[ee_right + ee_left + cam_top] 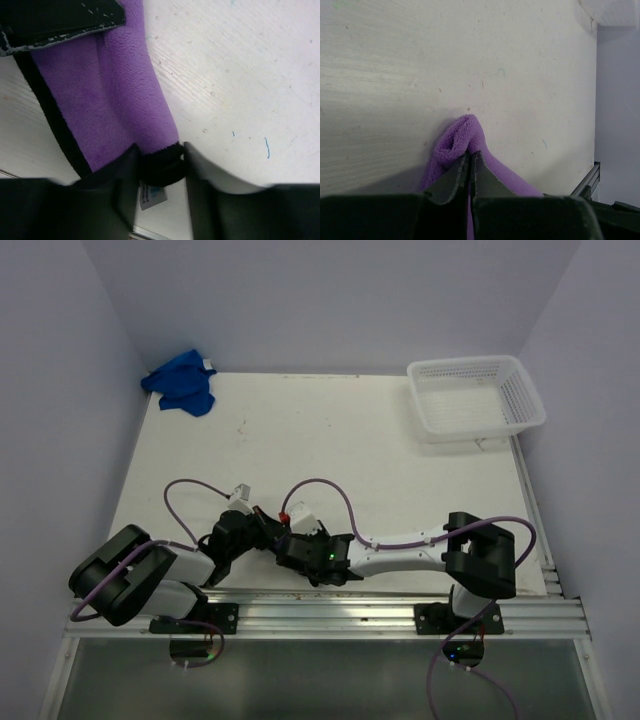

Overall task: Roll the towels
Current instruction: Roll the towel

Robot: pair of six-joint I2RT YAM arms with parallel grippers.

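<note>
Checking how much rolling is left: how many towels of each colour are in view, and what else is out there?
purple towel: 1
blue towel: 1
white basket: 1
Total: 3

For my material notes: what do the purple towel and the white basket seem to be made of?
The purple towel looks like soft matte fleece, perhaps microfibre: fuzzy nap, dark hem. The basket seems white moulded plastic: rigid mesh walls.
</note>
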